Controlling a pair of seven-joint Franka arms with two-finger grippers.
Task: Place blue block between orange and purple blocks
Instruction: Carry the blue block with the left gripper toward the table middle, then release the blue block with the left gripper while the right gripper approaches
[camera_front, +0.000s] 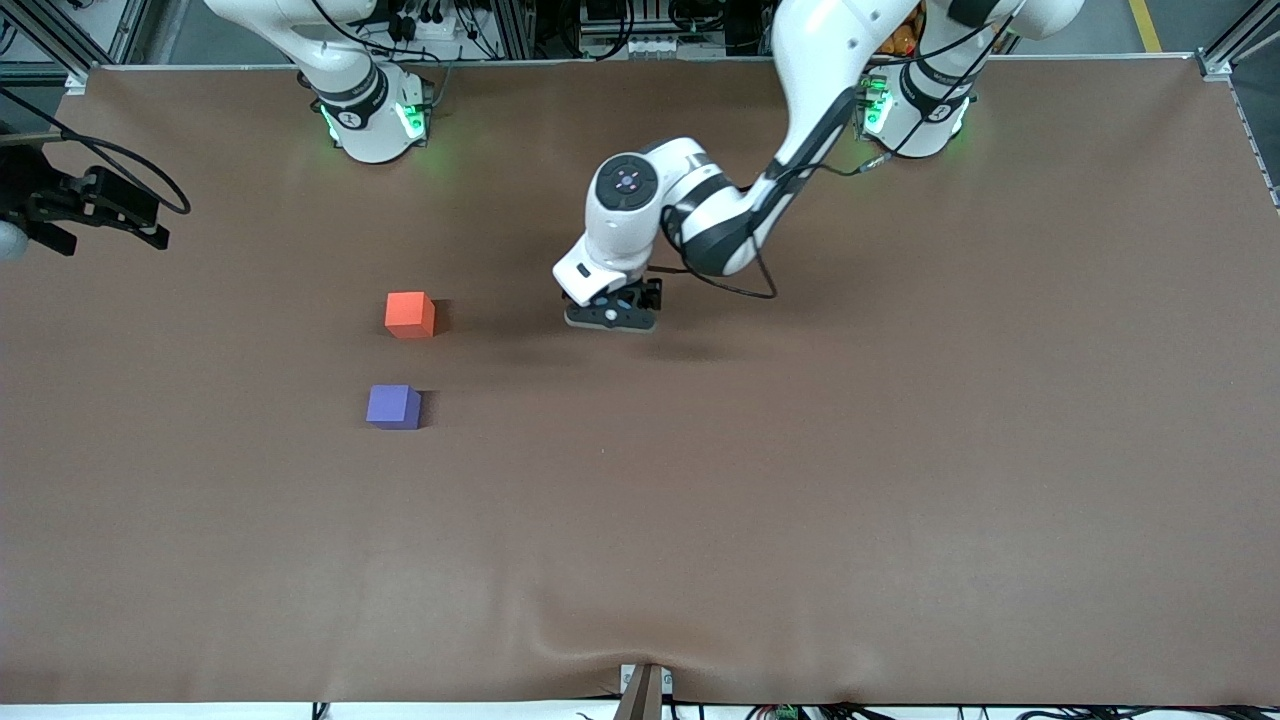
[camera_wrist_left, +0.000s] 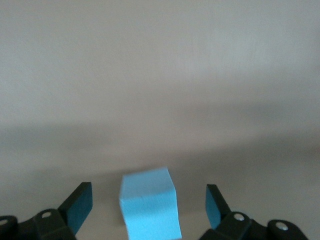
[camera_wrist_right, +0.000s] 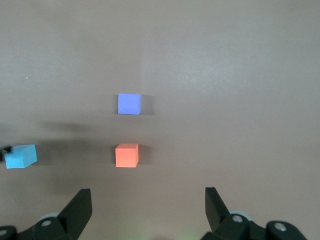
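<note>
The blue block (camera_wrist_left: 149, 205) lies below the open fingers of my left gripper (camera_wrist_left: 148, 190), with a gap on each side. In the front view the left gripper (camera_front: 612, 318) is low over the table's middle and hides the block. The orange block (camera_front: 410, 314) sits toward the right arm's end. The purple block (camera_front: 393, 407) sits nearer the front camera than the orange one, a small gap between them. My right gripper (camera_wrist_right: 148, 192) is open and empty, high above the table, and sees the orange block (camera_wrist_right: 126, 155), the purple block (camera_wrist_right: 129, 104) and the blue block (camera_wrist_right: 21, 156).
My right gripper hangs over the table edge at the right arm's end. A small mount (camera_front: 643, 690) stands at the table's front edge. The brown table cloth (camera_front: 800, 480) is bare elsewhere.
</note>
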